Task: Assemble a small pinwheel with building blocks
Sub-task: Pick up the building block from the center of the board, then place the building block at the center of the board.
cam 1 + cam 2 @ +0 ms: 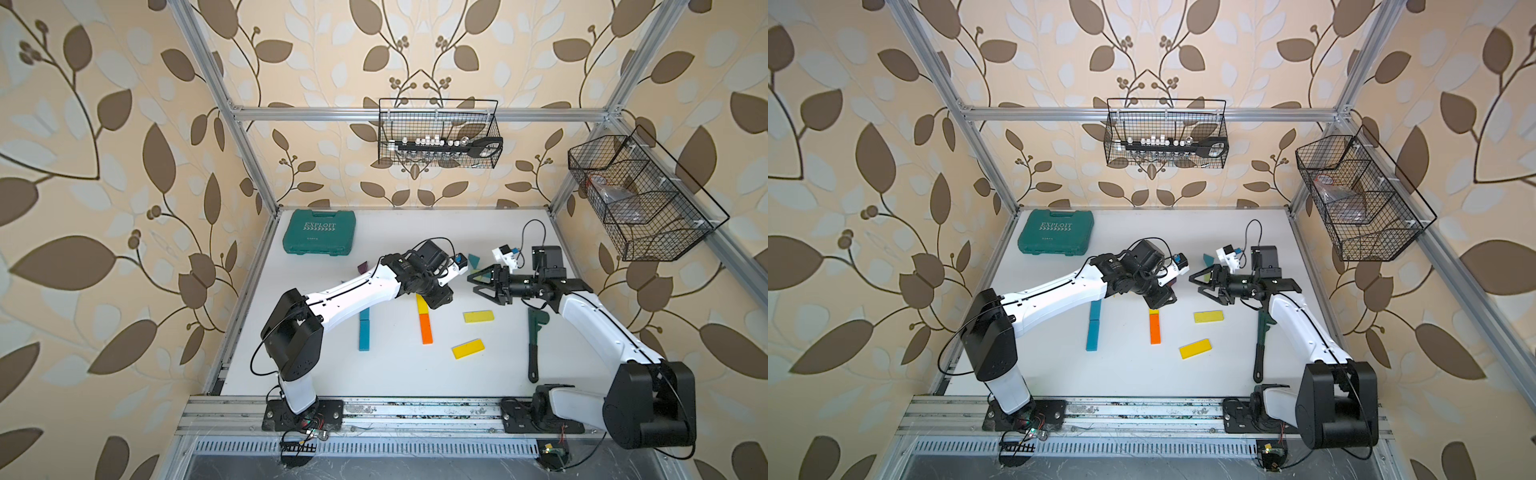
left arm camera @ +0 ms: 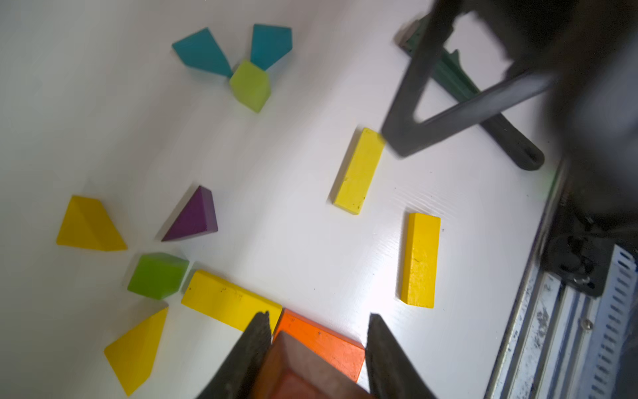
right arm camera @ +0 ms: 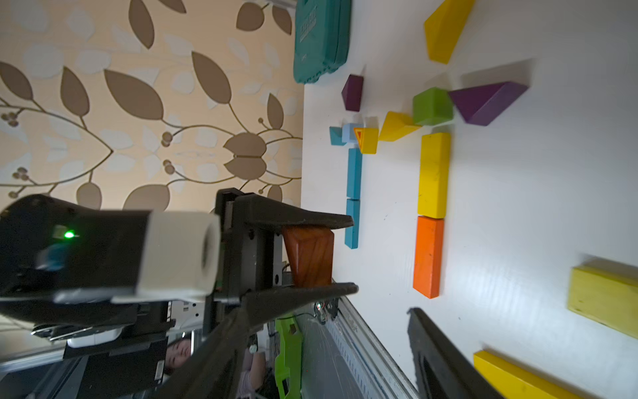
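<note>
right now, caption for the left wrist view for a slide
Left gripper shut on a brown block, orange bar and yellow bars on the white table beyond.

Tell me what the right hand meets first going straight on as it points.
Probably the left hand, shut on the brown block, directly ahead of the right hand; depth is unclear.

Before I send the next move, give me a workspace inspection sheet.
Surface: white table, no spills seen.
Job's things: green cube with purple wedge and yellow wedges beside it, by a yellow bar and orange bar laid end to end; teal bars; two loose yellow bars.
Clutter: teal tool case; wrench.
Grippers: left gripper shut on brown block; right gripper open, empty.
Cables: black cable loops above right wrist.
Surroundings: two wire baskets on the frame.
</note>
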